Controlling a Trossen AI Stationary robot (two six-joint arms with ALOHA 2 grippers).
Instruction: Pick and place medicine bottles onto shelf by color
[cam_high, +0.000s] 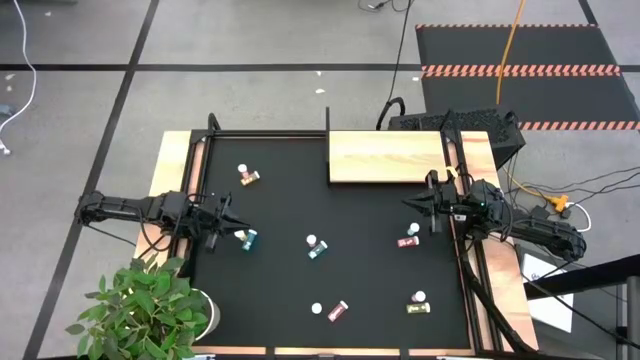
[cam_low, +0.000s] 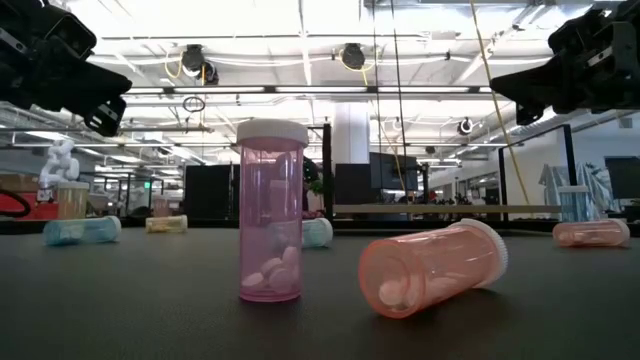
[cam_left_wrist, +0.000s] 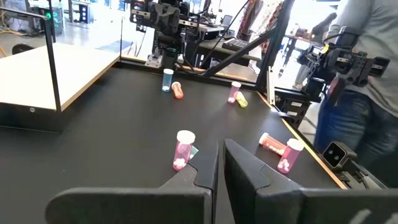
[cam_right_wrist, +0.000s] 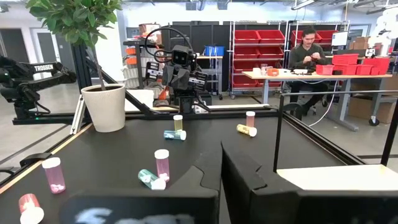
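Black mat (cam_high: 330, 260) carries the scattered medicine bottles, and at its left edge the left gripper (cam_high: 226, 215) hovers with fingers almost together and nothing between them, just beside a blue bottle (cam_high: 247, 238). Toward the middle lie a teal bottle (cam_high: 316, 248) and a pink bottle (cam_high: 408, 240). At the right edge the right gripper (cam_high: 415, 203) hangs nearly closed and empty just below the shelf (cam_high: 386, 157).

overhead, mat-level, two facing wrist views
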